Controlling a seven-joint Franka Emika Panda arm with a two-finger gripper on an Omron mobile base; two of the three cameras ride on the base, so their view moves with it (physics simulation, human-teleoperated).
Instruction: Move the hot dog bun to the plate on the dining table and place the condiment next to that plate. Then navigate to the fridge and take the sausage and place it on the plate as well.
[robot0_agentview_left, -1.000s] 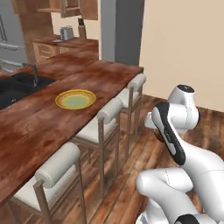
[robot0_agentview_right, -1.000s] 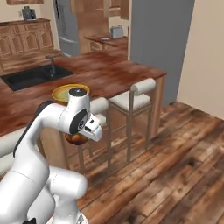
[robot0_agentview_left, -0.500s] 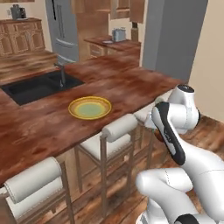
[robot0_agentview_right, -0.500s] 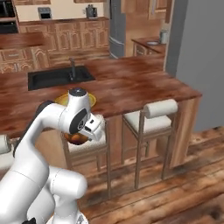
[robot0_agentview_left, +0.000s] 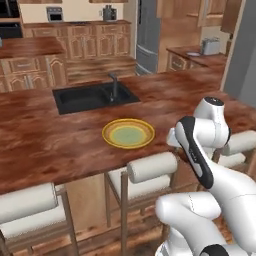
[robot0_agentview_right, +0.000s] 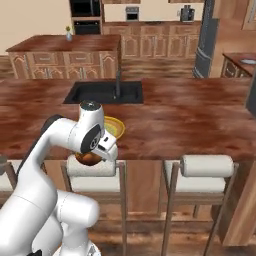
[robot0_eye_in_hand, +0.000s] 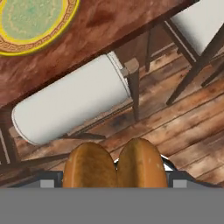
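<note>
The tan-orange hot dog bun (robot0_eye_in_hand: 114, 164) sits between my fingers, and my gripper (robot0_eye_in_hand: 114, 180) is shut on it. From the right base view the bun (robot0_agentview_right: 88, 159) hangs under my gripper (robot0_agentview_right: 94, 156), in front of the dining table's near edge and above a stool. The plate (robot0_agentview_left: 107, 135), yellow-rimmed with a pale green centre, lies bare on the dining table (robot0_agentview_left: 45, 147) just beyond the hand. It shows again as the plate (robot0_agentview_right: 118, 128) behind my wrist and the plate (robot0_eye_in_hand: 48, 35) at the hand view's upper left. The condiment and the sausage are out of view.
White-cushioned stools (robot0_agentview_left: 150, 169) (robot0_agentview_right: 207, 166) (robot0_eye_in_hand: 70, 105) line the table's near side below the hand. A black sink (robot0_agentview_left: 90, 97) with a faucet (robot0_agentview_left: 114, 84) sits behind the plate. The grey fridge (robot0_agentview_left: 147, 35) stands at the back, past wooden cabinets.
The whole picture has shifted: the base has driven and turned to face the table squarely. The plate now lies straight ahead. The arm keeps its pose with the bun.
</note>
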